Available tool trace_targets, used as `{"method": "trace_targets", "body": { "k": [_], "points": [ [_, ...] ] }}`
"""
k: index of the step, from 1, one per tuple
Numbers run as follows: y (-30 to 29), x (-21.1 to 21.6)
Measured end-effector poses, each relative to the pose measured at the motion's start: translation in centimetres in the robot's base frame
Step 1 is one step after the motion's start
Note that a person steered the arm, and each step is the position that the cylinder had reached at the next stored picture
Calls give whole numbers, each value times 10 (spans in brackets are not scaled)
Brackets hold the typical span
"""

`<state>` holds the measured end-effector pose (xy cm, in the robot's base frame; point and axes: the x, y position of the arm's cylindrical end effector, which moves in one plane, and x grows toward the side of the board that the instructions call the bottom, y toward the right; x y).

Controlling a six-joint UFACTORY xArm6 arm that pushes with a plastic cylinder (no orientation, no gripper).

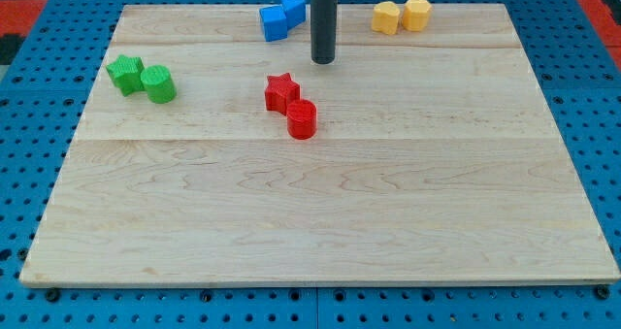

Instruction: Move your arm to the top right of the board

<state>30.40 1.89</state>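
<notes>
Standing: my tip [323,61] rests near the counter's far edge, roughly at its middle, well short of the far right corner.
Rod: straight, dark and upright, running out past the view's top.
Fingers: I have none; the rod ends plain and has hold of nothing.
Counter [388,222]: a pale wooden board lying on a blue pegboard [602,125].
Blue blocks: a blue cube [274,23] and a blue triangle [293,8] touch each other at the far edge, just to the left of my rod.
Yellow blocks: two of them, a yellow block [386,17] and a yellow hexagonal block [416,14], sit side by side at the far edge, to the right of my tip, towards the far right corner.
Red blocks: a red star [281,91] and a red cylinder [302,119] touch, nearer the counter's middle, just below and left of my tip.
Green blocks: a green star [125,74] and a green cylinder [158,83] sit together by the left edge, well apart from my tip.
</notes>
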Motion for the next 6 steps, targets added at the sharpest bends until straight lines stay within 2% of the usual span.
{"method": "trace_targets", "body": {
  "k": [6],
  "points": [
    [20, -7]
  ]
}}
